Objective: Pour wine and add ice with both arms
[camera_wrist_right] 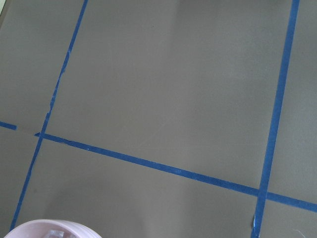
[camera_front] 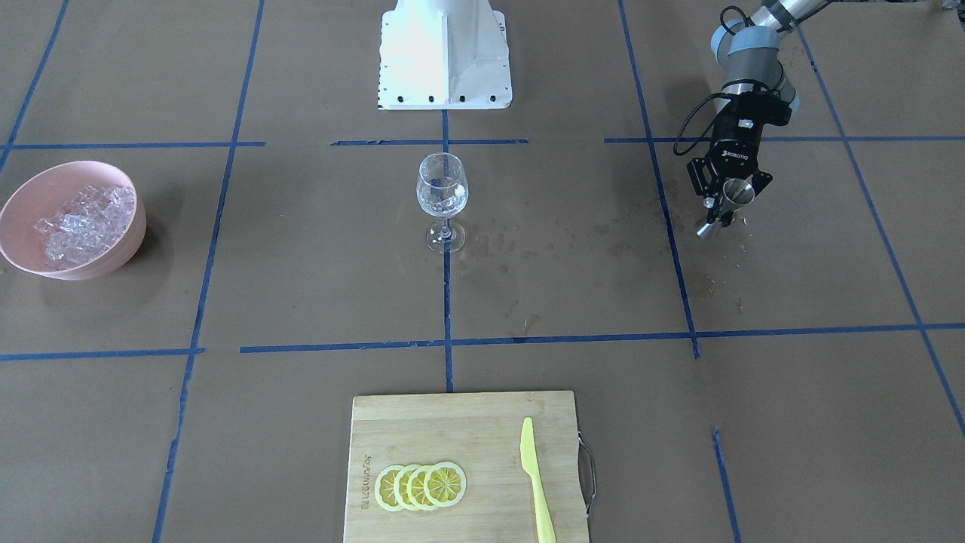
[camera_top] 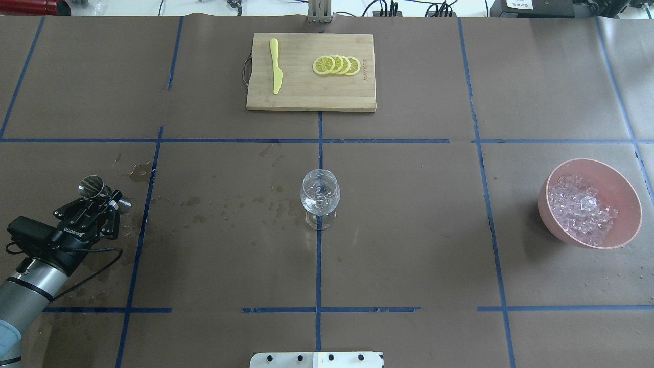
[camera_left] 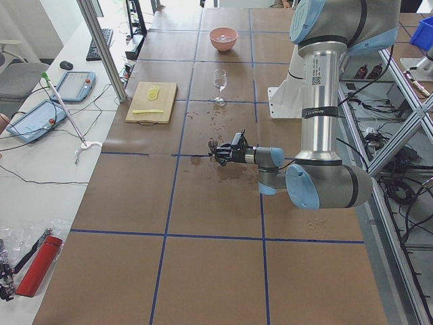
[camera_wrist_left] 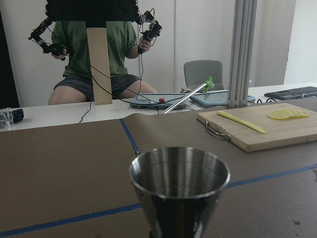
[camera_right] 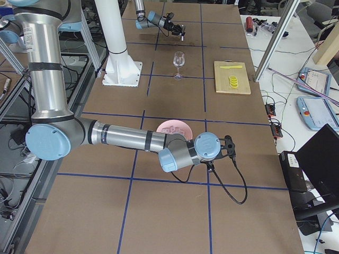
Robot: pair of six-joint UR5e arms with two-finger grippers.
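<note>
The ice (camera_top: 580, 207) is all piled in the pink bowl (camera_top: 627, 197) way over on the robot's right side, well apart from the wine glass (camera_top: 320, 193), which stands upright dead centre. The left gripper (camera_top: 108, 198) is clamped around the waist of a steel jigger (camera_wrist_left: 179, 178), mouth up, probably about to be set down on the table. Hard to tell if there's anything in it, though. The right gripper (camera_right: 228, 144) hangs just beside the bowl, likely lined up for an ice grab. Can't tell whether its jaws are open.
</note>
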